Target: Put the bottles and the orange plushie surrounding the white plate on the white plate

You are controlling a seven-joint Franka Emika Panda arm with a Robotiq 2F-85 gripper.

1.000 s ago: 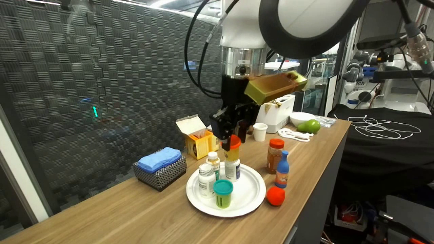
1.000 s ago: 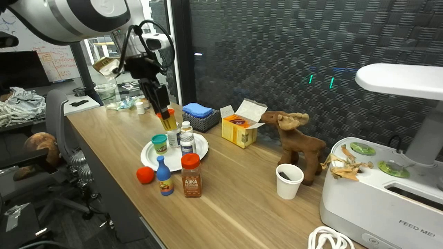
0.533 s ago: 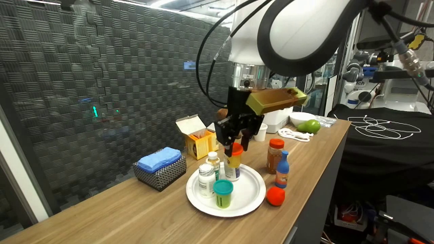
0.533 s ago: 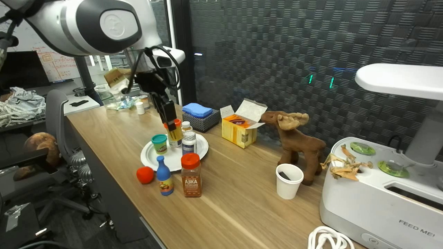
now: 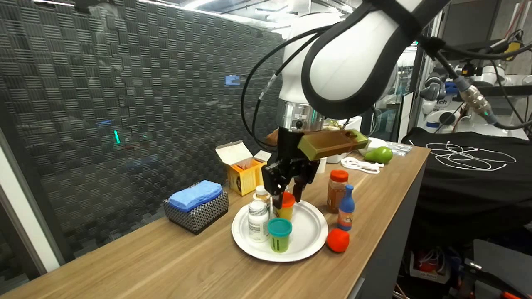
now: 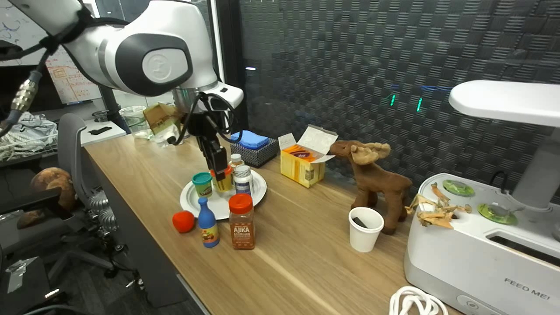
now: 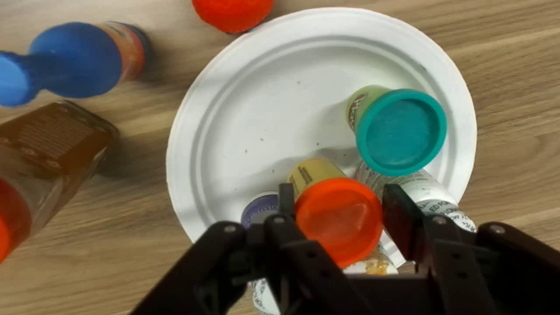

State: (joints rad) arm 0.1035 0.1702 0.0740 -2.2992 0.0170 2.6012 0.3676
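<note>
Bottles [image 5: 258,226] are standing on the plate [image 5: 308,231]; the gripper [image 7: 341,204] is grasping a yellow tub [image 6: 224,183] over it. Blue bottle [image 6: 208,224], jar [image 6: 242,225] and plushie [image 6: 183,221] are waiting outside.

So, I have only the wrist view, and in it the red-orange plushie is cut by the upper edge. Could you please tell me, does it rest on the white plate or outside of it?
Observer: Outside. In an exterior view the whole red-orange plushie shows, resting on the wooden counter just beside the white plate.
Operator: Thank you. On the red-lidded jar I see only a blurred small text. Which name does it carry, please?
Observer: In an exterior view its label reads AJIKA in large letters.
</note>
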